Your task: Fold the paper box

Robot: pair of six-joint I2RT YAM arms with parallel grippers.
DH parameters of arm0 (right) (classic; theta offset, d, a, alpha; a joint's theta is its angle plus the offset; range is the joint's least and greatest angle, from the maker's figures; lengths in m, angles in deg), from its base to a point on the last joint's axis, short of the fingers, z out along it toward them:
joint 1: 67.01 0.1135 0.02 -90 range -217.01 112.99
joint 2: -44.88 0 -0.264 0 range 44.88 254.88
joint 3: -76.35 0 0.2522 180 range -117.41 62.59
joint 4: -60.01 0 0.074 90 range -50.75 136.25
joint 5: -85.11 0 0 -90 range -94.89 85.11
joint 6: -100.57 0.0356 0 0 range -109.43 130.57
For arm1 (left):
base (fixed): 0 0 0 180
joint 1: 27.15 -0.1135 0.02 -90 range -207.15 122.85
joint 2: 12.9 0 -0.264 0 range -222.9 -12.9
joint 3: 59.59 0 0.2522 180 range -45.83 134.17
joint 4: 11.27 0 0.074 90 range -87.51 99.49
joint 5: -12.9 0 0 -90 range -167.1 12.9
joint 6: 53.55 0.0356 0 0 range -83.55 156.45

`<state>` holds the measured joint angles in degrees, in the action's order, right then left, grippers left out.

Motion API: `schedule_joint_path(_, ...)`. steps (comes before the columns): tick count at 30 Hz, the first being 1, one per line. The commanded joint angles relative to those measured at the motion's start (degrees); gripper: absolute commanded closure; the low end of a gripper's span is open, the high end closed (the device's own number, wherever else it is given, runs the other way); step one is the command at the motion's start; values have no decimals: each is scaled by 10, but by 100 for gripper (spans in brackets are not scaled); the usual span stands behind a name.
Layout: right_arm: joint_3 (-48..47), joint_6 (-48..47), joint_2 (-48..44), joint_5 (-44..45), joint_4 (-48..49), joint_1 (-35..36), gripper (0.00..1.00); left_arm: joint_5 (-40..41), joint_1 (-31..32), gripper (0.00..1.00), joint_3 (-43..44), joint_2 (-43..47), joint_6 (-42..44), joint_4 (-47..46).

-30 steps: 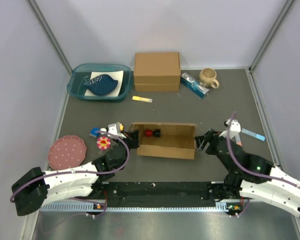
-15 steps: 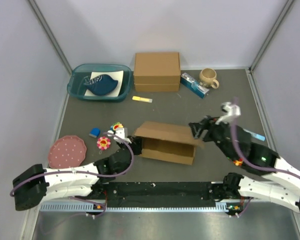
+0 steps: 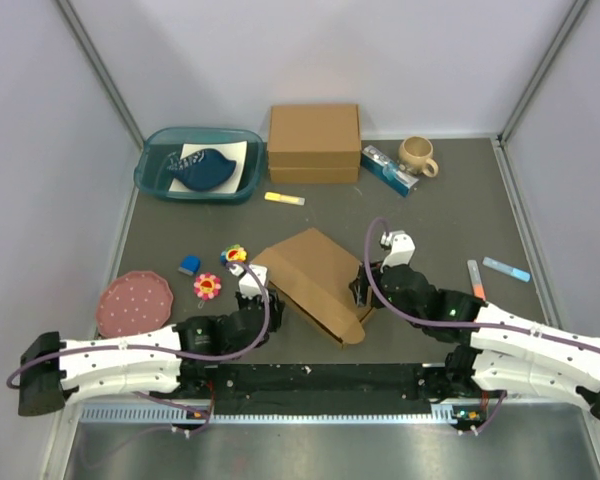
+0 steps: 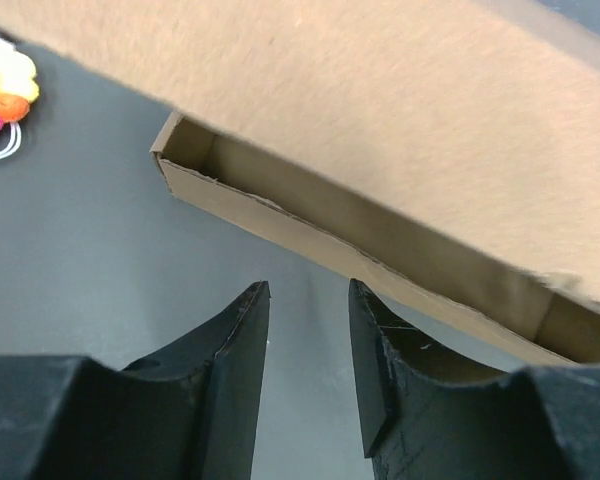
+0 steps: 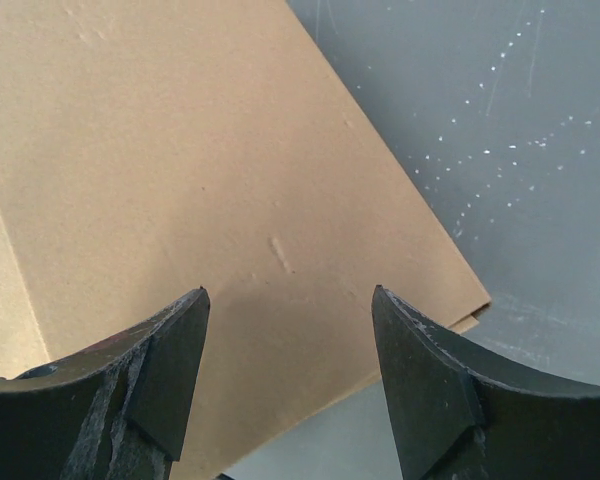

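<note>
A dark grey mat point(image 3: 430, 215) is seen as the working surface, closed in by pale walls on three sides. The paper box point(image 3: 310, 268) lies near the middle of it, turned at a slant, with its broad lid panel tilted down over the shallow tray part.

Behind the paper box stands a ready-made cardboard box point(image 3: 314, 142), with a yellow marker point(image 3: 284, 199) between the two. Behind and to the left of it a teal tray point(image 3: 152, 178) holds a blue fish-shaped dish point(image 3: 201, 168). Behind and to the right are a blue-and-white packet point(image 3: 388, 169) and a beige mug point(image 3: 417, 155). To its left lie a small colourful toy point(image 3: 234, 254), a flower toy point(image 3: 208, 286), a blue block point(image 3: 189, 265) and a pink dotted plate point(image 3: 134, 304). To its right two pens point(image 3: 476, 277) are seen.

The left gripper point(image 4: 307, 292) is held at the left side of the paper box, facing the open slot under the lid, fingers slightly apart with nothing between them. The right gripper point(image 5: 290, 296) is set over the lid panel, fingers wide apart; contact cannot be told.

Bare mat is seen between the paper box and the pens, and between it and the marker.
</note>
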<state>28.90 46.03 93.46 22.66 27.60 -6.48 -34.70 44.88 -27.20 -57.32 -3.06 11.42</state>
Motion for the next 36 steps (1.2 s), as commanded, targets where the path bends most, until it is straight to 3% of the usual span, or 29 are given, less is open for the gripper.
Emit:
schedule_joint_path(1, 1, 5, 20, -9, 64, 5, 33, -44, 12, 58, 86, 20, -45, 194)
schedule_joint_path(8, -9, -24, 47, -3, 92, 5, 33, -29, 72, 62, 108, 133, -118, 283)
schedule_joint_path(14, -55, -101, 131, -53, 165, 5, 35, -7, 80, 64, 168, 149, -80, 310)
schedule_joint_path(18, -81, -110, 218, -93, 151, 5, 37, 14, 80, 64, 201, 154, -60, 323)
schedule_joint_path(21, -58, -93, 244, -101, 161, 5, 37, 37, 80, 63, 211, 165, -49, 310)
schedule_joint_path(25, -17, -66, 230, -102, 159, 5, 37, 114, 79, 59, 178, 161, 21, 213)
schedule_joint_path(26, -11, -64, 213, -101, 156, 5, 37, 121, 76, 58, 158, 156, 45, 152)
schedule_joint_path(29, 3, -56, 185, -89, 130, 6, 36, 111, 40, 45, 135, 121, 113, 46)
schedule_joint_path(36, 0, -18, 44, -39, 33, 5, 32, -119, -232, 36, 142, -10, 151, -85)
